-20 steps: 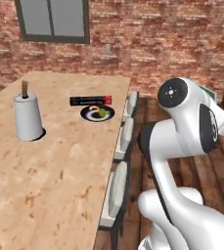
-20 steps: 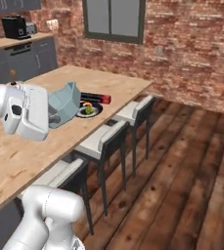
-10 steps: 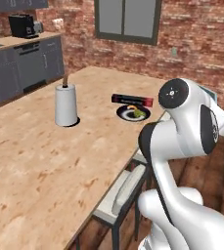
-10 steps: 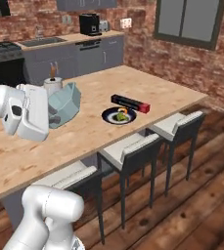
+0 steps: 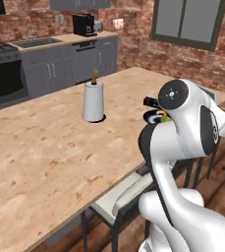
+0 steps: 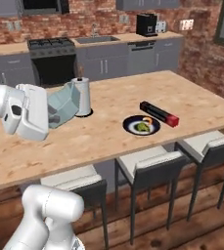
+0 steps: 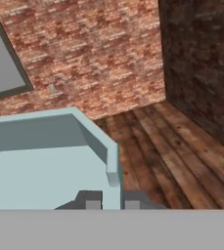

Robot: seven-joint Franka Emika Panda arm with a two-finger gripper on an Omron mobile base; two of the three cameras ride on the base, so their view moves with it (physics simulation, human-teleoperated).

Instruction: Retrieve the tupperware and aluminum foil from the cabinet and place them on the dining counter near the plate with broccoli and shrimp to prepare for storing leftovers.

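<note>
Left base view: big dining counter (image 5: 50,147) takes up most of the frame. White paper-towel roll (image 5: 93,101) stands upright on it, roughly mid-counter. The arm's white body blocks a lot on the right, but behind it a bit of the plate with broccoli and shrimp (image 5: 153,117) shows, w/ the dark end of the aluminum foil (image 5: 150,102) box just past it. Grey stool (image 5: 126,193) tucked under the near edge. Back wall has grey base units, a stove (image 5: 3,74) and a coffee machine (image 5: 83,24).

Right base view: much clearer. The tupperware (image 6: 63,104) hangs tilted off the hand at left, above the counter, in front of the towel roll. Can't see the fingers themselves here. Plate sits near the counter's front edge, foil box lying flat just beside it on the right, prob not touching.

Hand view: gripper (image 7: 112,201) is pinched narrow on the tub's rim, one tip each side of the wall. Tub's pale teal inside fills the lower left; brick wall, window (image 7: 1,63) corner and plank floor (image 7: 177,156) beyond.
</note>
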